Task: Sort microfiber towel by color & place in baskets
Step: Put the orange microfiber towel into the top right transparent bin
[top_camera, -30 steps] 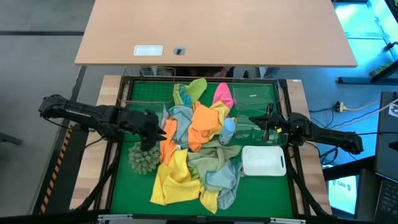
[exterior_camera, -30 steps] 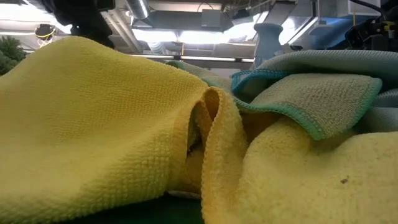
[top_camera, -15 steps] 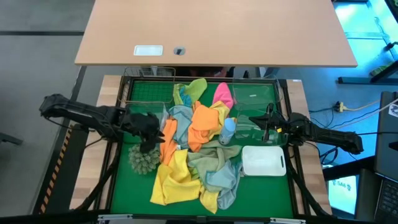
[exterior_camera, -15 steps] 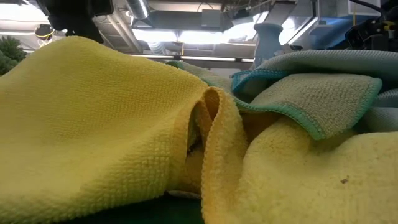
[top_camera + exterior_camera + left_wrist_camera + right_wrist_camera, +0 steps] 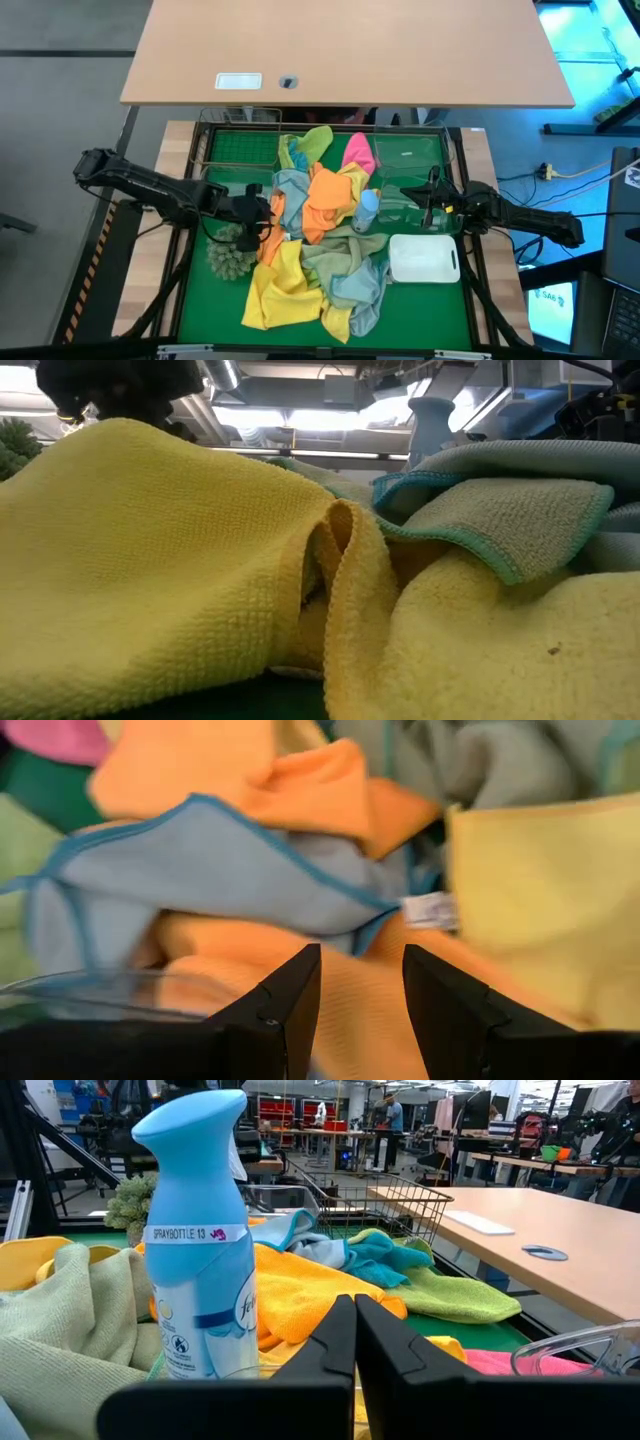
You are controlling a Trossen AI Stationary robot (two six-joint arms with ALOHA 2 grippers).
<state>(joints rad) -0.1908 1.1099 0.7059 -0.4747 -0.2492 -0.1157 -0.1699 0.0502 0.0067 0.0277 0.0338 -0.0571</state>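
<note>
Microfiber towels lie heaped mid-table: orange [image 5: 325, 200], yellow [image 5: 280, 290], pink [image 5: 358, 152], light blue [image 5: 290, 185] and light green [image 5: 345, 255]. My left gripper [image 5: 262, 215] stands open at the heap's left side, slanting down. In its wrist view the gripper [image 5: 362, 985] has an orange towel [image 5: 350, 1020] showing between its fingers, below a light blue towel [image 5: 230, 870]. My right gripper [image 5: 432, 205] waits shut at the table's right, behind a spray bottle [image 5: 200, 1230]. A white board [image 5: 423, 258] and clear baskets [image 5: 410, 155] stand to the right.
A spiky grey-green ball [image 5: 232, 255] lies just near-side of my left gripper. A clear basket's rim [image 5: 80, 990] is close beside its fingers. A wire basket [image 5: 235, 150] stands at the far left, and the light-blue spray bottle [image 5: 368, 207] stands upright at the heap's right.
My left gripper has gone down and toward the towel heap, to the table's right, and has rolled about its own pointing line. It has stayed open. The towels lie as before.
</note>
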